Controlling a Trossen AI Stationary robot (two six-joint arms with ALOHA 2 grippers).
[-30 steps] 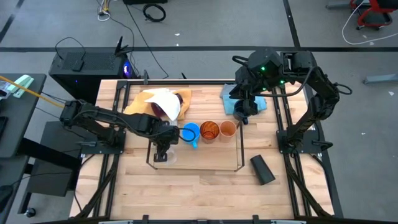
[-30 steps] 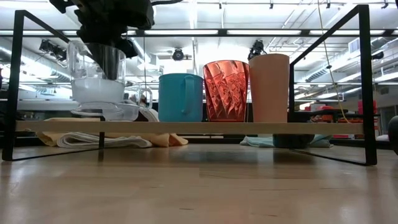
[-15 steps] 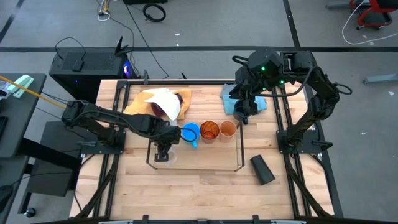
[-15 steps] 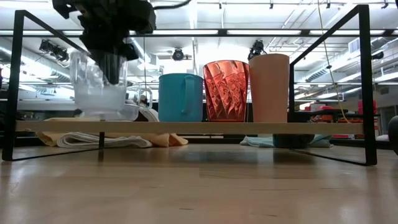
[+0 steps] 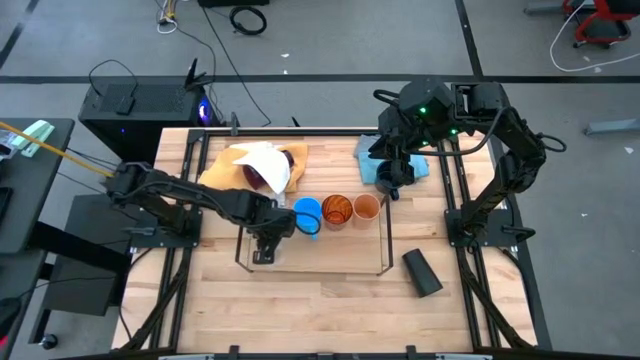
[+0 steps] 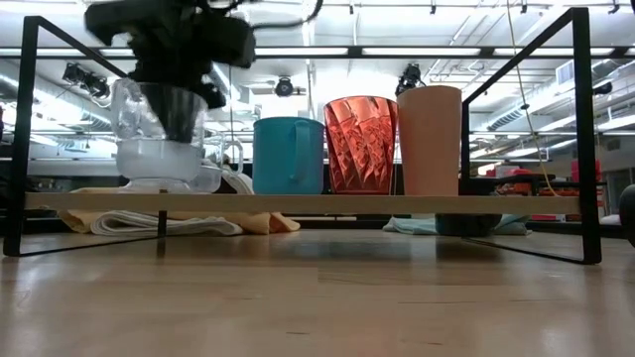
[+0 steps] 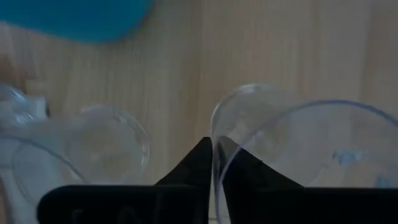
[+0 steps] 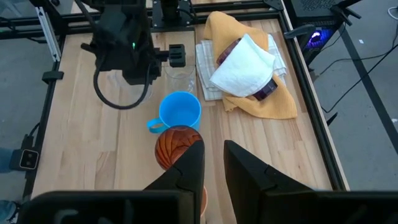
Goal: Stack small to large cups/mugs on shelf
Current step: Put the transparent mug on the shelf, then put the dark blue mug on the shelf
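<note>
The black wire shelf (image 5: 384,245) (image 6: 298,203) stands mid-table. On it stand, in a row, a clear cup (image 6: 159,139), a light-blue mug (image 5: 307,213) (image 6: 288,154), an amber-orange tumbler (image 5: 337,210) (image 6: 359,144) and a small orange cup (image 5: 366,207) (image 6: 430,139). My left gripper (image 5: 266,238) (image 7: 214,158) is shut on the clear cup at the shelf's left end. A second clear cup (image 7: 81,149) stands beside it. My right gripper (image 5: 392,180) (image 8: 214,163) hovers above a blue cloth (image 5: 372,160), narrowly open and empty. A black cup (image 5: 422,272) lies on the table. My left gripper pinches the clear cup's rim (image 7: 217,134), one finger inside the cup and one outside. The fingers come from above, pointing down. The cup stands upright with its base on the shelf (image 6: 164,183).
A purple tumbler (image 8: 249,68) lies among yellow and white cloths (image 5: 255,165) behind the shelf's left end. The shelf's wire posts (image 6: 25,139) (image 6: 585,139) rise at both ends. Bare wood lies in front of the shelf (image 5: 310,300).
My left gripper has come down a little, still shut on the clear cup. The cup tipped slightly on the way and now stands upright on the shelf.
</note>
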